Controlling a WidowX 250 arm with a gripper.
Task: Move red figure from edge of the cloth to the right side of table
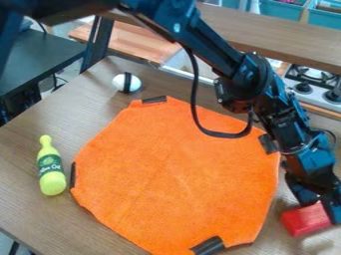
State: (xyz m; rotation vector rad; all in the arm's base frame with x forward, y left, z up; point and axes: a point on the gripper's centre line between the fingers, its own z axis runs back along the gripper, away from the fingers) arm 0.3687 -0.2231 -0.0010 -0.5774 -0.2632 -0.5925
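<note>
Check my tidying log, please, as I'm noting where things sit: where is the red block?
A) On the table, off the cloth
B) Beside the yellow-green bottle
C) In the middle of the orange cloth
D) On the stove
A: the red block is on the wooden table, past the right edge of the orange cloth.

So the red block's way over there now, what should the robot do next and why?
I'd say ease the hand down gently until the red block sits flat on the table. The hand has hold of it, and it's already past the orange cloth, on the right. I can't tell if it's touching the table yet.
</note>
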